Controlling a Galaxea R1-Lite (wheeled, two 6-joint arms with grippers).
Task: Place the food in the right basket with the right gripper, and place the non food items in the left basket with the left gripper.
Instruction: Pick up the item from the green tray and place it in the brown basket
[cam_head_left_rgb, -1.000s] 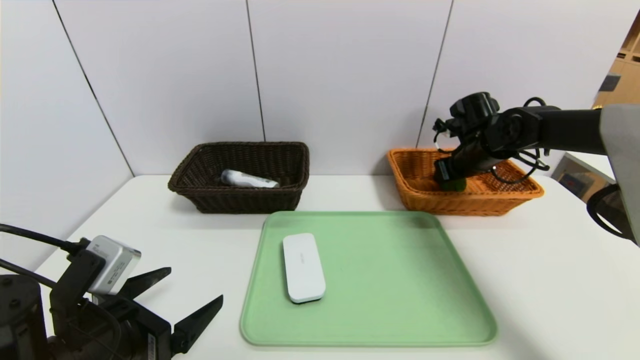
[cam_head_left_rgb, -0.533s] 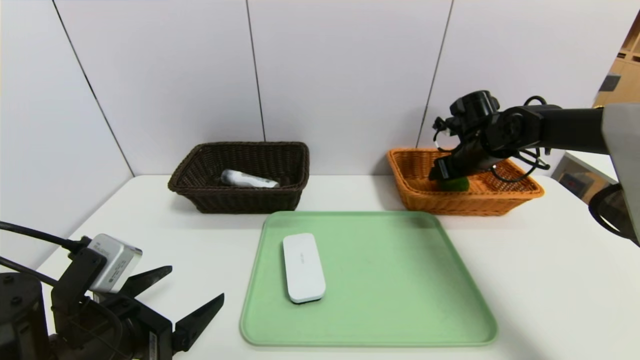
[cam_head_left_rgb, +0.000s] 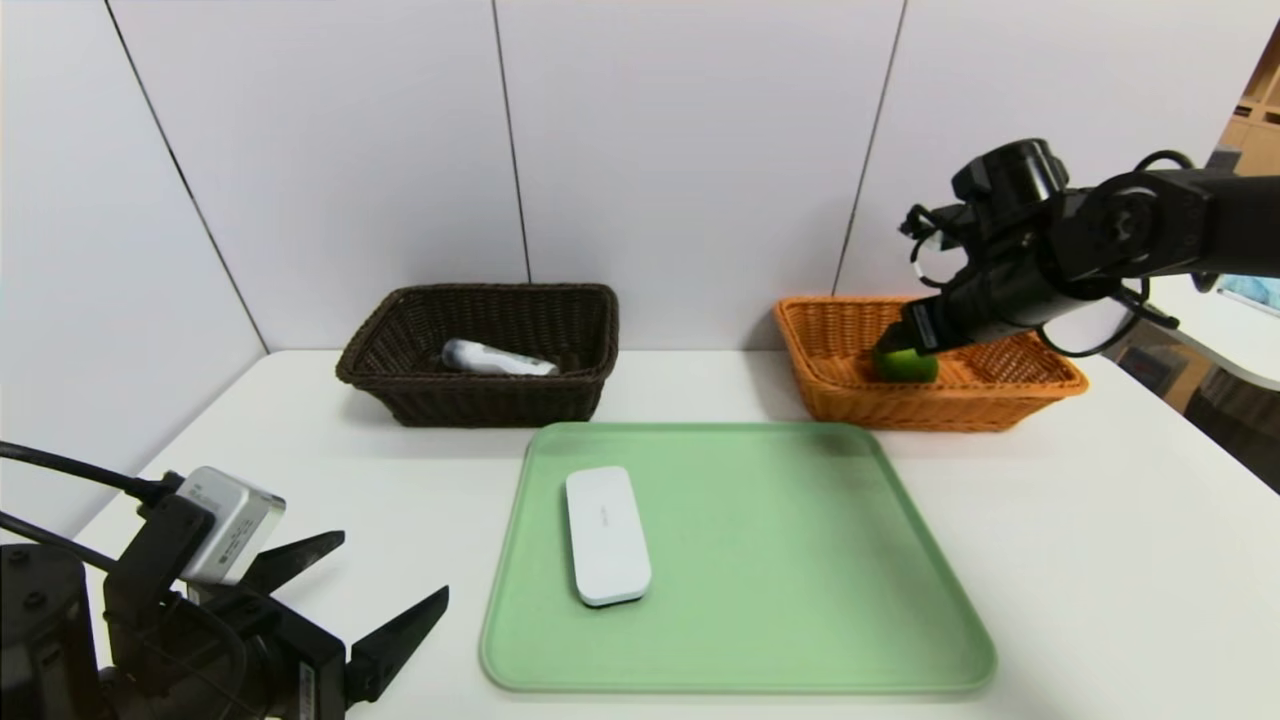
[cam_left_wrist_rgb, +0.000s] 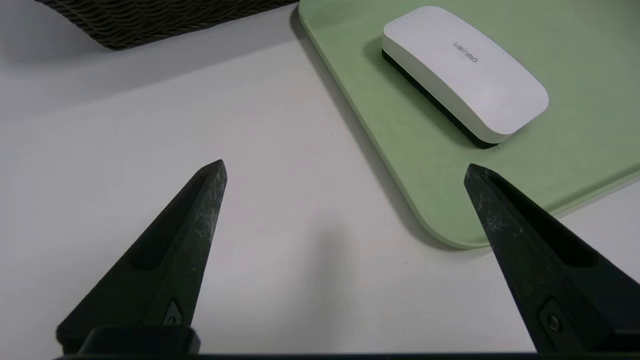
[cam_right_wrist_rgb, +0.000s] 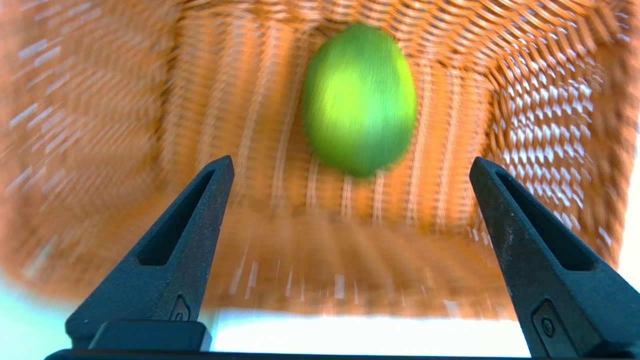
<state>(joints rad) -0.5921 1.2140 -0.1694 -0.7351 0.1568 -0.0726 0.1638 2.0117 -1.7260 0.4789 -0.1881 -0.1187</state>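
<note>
With the green fruit (cam_head_left_rgb: 906, 364) lying on the floor of the orange basket (cam_head_left_rgb: 1040, 392), the food step looks done to me. The right gripper (cam_right_wrist_rgb: 350, 167) hangs above the basket with its two pointed fingers spread wide and nothing between them; the fruit sits just beyond and below its tips, clear of both.

What remains, as I judge it, is the left arm's share. The left gripper (cam_left_wrist_rgb: 345, 170) waits low at the near left corner of the table (cam_head_left_rgb: 1100, 560), jaws wide apart and empty. The white case (cam_left_wrist_rgb: 465, 72) lies flat on the green tray (cam_left_wrist_rgb: 590, 45), ahead of that gripper and off toward its right finger, near but not touching. The dark basket (cam_head_left_rgb: 400, 395) stands farther ahead of it, well apart, and already holds the white bottle (cam_head_left_rgb: 495, 358).

The next move calls for the left gripper to reach over the tray's rim, straddle the case across its narrow width and close; the case is low and smooth, so a shallow pinch could slip.
</note>
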